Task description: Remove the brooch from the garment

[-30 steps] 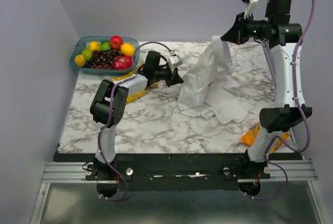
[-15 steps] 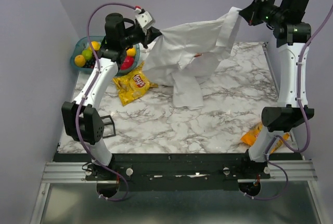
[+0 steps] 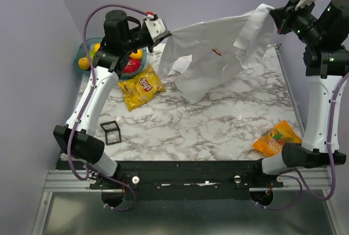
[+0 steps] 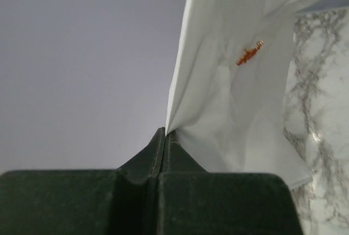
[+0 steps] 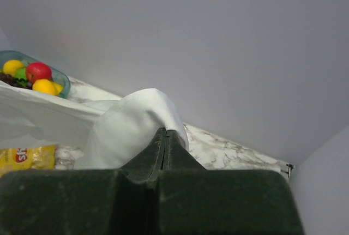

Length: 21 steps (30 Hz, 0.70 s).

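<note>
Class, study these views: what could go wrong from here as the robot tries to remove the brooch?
1. Both the left claw and right claw are shut on edges of the garment, so neither is free for the brooch; letting go may fold cloth over it.
2. Each pinch holds only a thin bit of fabric, which might slip.

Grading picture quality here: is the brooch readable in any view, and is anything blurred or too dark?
Top external: evenly lit and sharp, but the brooch is only a speck on the garment. Left wrist: brooch larger but slightly soft; left claw a dark silhouette. Right wrist: no brooch in view; right claw equally dark.
</note>
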Tool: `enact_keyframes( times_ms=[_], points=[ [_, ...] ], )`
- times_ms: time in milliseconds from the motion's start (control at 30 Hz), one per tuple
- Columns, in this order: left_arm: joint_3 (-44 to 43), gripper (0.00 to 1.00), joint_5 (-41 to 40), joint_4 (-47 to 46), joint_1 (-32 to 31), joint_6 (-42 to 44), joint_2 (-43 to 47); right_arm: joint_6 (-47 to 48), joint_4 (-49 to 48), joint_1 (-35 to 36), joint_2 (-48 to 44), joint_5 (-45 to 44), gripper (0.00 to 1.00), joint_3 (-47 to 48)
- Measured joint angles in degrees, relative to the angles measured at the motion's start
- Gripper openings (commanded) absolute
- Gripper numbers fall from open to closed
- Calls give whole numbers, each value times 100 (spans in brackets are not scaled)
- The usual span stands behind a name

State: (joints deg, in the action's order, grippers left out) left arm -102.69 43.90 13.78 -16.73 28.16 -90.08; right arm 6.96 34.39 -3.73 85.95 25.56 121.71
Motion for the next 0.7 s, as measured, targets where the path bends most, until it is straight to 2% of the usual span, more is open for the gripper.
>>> enact_keyframes(
  times_ms=[100,200,300,367,400,433,533,700],
  points=[
    [459,0,-2,313,-197,442,162,269,-85,-199,-490,-20,1,-984],
    [1318,0,2,339,-363,564,240,605,-122,-452,-848,-37,0,-2376],
    [2159,0,-63,308,-334,459,103,979,-96,-688,-804,-81,1,-3425],
    [2347,0,-85,350,-315,389,-195,1252,151,-798,-619,-39,1,-3834],
    [2345,0,-98,354,-304,365,-348,1386,310,-804,-503,15,5,-3906],
    [2308,0,-105,367,-297,337,-544,1530,485,-802,-354,122,23,-3917],
    [1989,0,-107,538,-310,256,-1003,1902,896,-723,-28,546,43,-3622],
    [1655,0,-105,573,-367,170,-1169,2798,1198,-76,356,1207,49,-2791]
  ],
)
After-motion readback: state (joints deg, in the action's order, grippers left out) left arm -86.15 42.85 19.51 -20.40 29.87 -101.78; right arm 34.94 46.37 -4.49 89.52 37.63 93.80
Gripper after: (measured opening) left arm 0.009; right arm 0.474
